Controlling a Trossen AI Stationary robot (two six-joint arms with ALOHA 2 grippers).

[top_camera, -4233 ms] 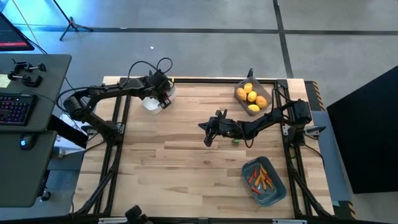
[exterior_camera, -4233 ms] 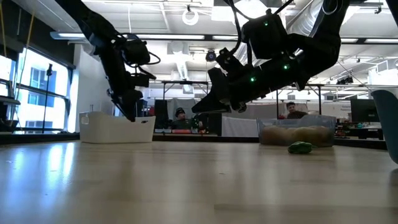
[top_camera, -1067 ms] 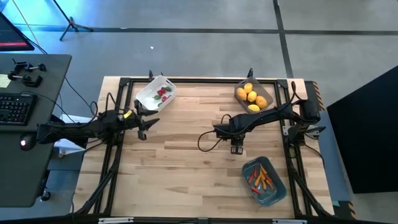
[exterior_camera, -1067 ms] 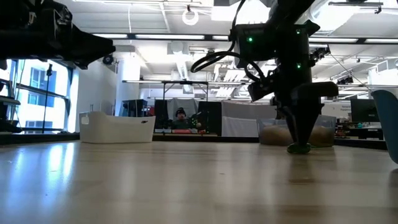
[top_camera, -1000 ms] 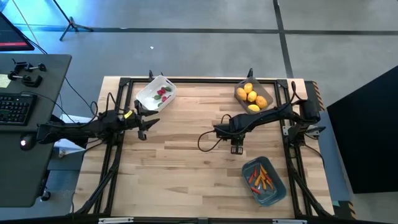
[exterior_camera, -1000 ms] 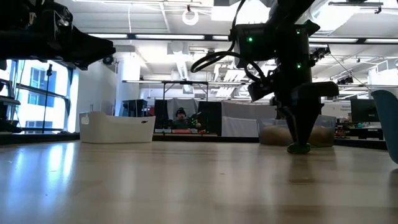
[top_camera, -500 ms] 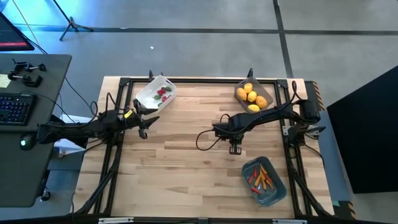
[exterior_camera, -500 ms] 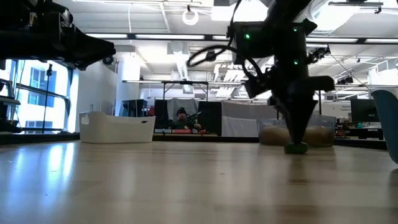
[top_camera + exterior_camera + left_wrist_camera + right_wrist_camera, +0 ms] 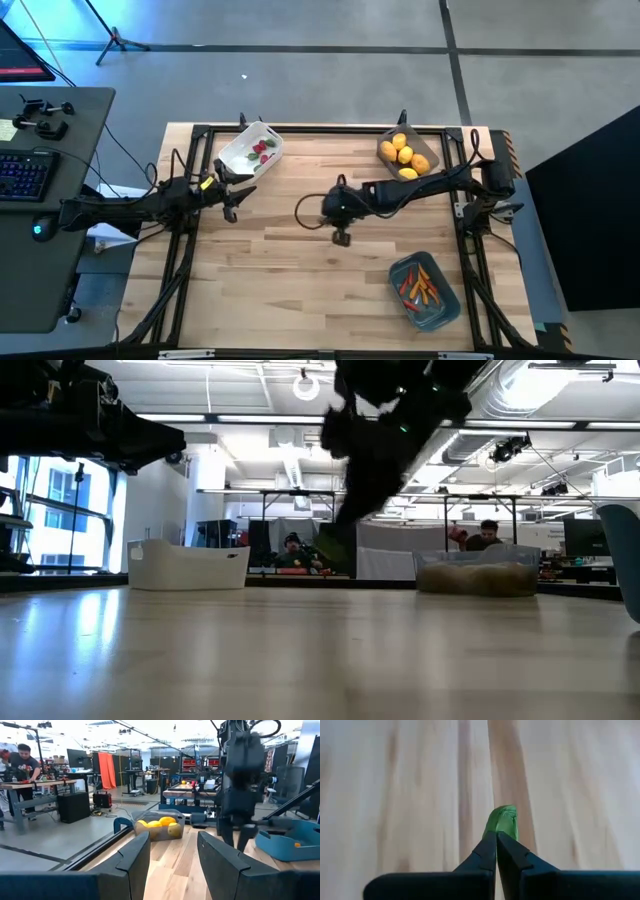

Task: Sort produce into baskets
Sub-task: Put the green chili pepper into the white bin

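Note:
My right gripper (image 9: 496,836) hangs over the middle of the table (image 9: 340,236), shut on a small green produce piece (image 9: 503,820); the low view shows it only as a dark blur (image 9: 352,510). My left gripper (image 9: 232,205) waits open at the table's left edge, level, with nothing between its fingers (image 9: 172,862). The white basket (image 9: 250,150) at the far left holds red pieces. The translucent basket (image 9: 405,155) at the far right holds yellow fruits. The blue-teal basket (image 9: 425,290) at the near right holds orange pieces. My right gripper pinches the green piece's near end (image 9: 500,831) between its two fingertips (image 9: 487,849). Most of the piece sticks out beyond the tips. The fingers slant down from the table's right side. The piece is lifted clear of the wood.
Bare wooden table (image 9: 280,270) lies between the baskets. A black frame rail (image 9: 190,180) runs along the table's sides. A desk with a keyboard (image 9: 25,175) stands left of the table. People sit in the room beyond (image 9: 290,550).
My right gripper has closed on the green piece where it lay on the table, raised it clear and carried it toward the table's left edge, tipping from pointing straight down to a slant. My left arm has risen and moved from the white basket to the table's left edge.

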